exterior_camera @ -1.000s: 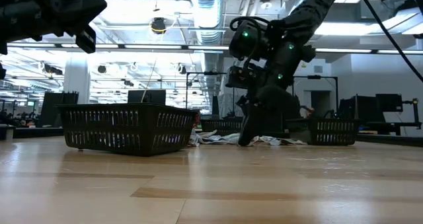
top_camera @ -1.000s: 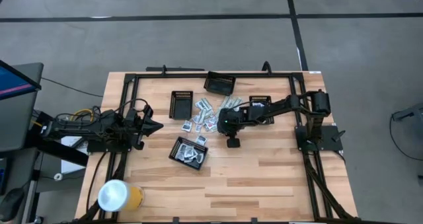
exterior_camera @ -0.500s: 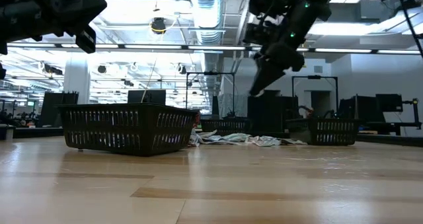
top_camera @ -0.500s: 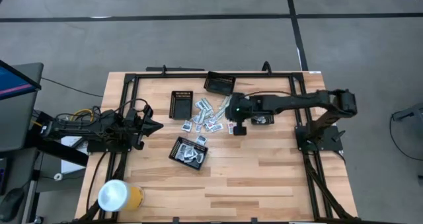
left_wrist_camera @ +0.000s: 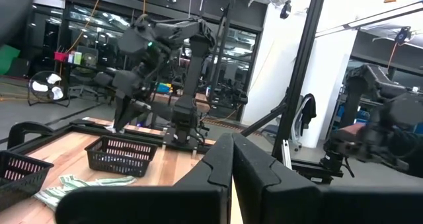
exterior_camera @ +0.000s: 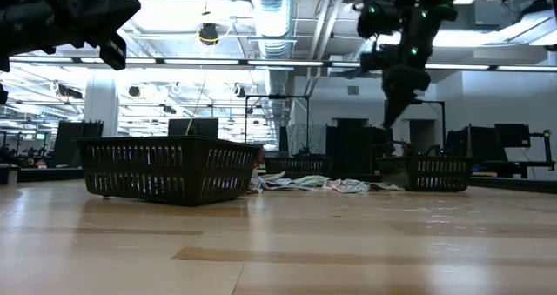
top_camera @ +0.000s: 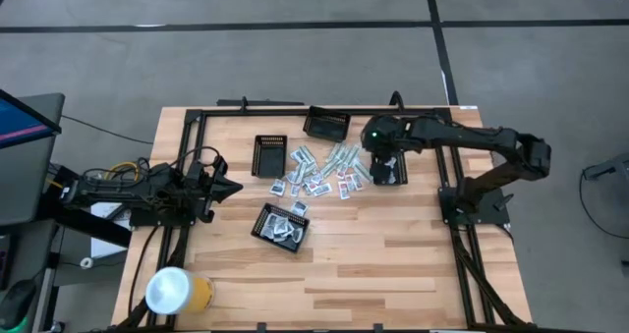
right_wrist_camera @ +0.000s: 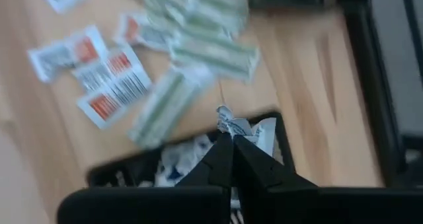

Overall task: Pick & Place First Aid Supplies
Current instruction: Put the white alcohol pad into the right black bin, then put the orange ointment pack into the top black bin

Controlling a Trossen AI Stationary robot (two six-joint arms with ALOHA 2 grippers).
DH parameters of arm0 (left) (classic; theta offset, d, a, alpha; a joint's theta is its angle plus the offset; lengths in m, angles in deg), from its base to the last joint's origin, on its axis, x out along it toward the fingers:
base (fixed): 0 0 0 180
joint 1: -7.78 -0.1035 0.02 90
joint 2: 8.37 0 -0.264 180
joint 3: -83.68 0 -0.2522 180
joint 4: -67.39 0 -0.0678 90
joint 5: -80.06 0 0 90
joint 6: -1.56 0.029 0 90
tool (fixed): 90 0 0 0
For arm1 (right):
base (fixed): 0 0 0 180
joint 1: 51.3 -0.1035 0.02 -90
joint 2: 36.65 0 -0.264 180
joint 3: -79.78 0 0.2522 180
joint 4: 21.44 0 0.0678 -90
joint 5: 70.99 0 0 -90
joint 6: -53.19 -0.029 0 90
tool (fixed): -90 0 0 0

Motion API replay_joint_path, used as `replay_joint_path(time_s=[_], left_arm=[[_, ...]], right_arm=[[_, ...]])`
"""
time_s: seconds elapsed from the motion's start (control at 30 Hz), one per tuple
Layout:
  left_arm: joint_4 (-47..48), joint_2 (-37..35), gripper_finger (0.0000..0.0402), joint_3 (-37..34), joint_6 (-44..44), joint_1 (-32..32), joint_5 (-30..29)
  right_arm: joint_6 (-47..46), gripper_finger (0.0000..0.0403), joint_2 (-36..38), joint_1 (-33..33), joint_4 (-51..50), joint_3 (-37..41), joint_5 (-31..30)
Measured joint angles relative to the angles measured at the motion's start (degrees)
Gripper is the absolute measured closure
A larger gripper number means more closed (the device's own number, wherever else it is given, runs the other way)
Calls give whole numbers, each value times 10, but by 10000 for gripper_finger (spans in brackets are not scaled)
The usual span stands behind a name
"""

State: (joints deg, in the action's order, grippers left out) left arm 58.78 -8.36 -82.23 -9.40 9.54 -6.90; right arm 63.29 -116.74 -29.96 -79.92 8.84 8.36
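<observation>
Wooden surface [top_camera: 393,264] with a black frame round it, big workshop behind. Quick look at where I'm at.

The right tool [right_wrist_camera: 232,142] is pinched fully shut on one small white packet [right_wrist_camera: 235,125], which sticks out past the fingertips looking crumpled. It's hanging in the air, not touching anything. From the level camera the right tool [exterior_camera: 389,114] points down, well above the surface, roughly over the black mesh tray [exterior_camera: 432,173] on that side.

The relation that matters for the drop is that the tray [right_wrist_camera: 119,176] sits directly under the fingertips. In the wrist shot its near rim runs crosswise to the fingers, and there are already white packets inside. So the packet's target is straight below, not off to a side. My guess is that a straight descent and release would land it, with not much sideways correction needed. As for the packet's own long axis, I honestly can't tell because it's too scrunched. It seems to point away from the tips, in line with the fingers.

The rest of the supplies are in a loose pile [top_camera: 324,171] just beside that tray, towards the middle of the surface. The green-white strips [right_wrist_camera: 211,52] lie side by side, slanted relative to the tray's edge.

The right arm is obviously the nearer one. The left tool [top_camera: 232,188] is parked at the far left edge, shut and holding nothing, well apart from everything.
</observation>
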Motion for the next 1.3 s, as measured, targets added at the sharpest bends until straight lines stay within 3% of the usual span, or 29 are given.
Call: replay_joint_path(time_s=[0.23,0.53,0.87,1.3], left_arm=[[0,0,394,0,0,0,0],[0,0,394,0,0,0,0],[0,0,394,0,0,0,0],[0,0,394,0,0,0,0]], right_arm=[[-64,398,1,40,-8,56,2],[-121,370,2,42,27,107,2],[-127,328,2,33,52,111,3],[-141,327,3,-24,134,111,3]])
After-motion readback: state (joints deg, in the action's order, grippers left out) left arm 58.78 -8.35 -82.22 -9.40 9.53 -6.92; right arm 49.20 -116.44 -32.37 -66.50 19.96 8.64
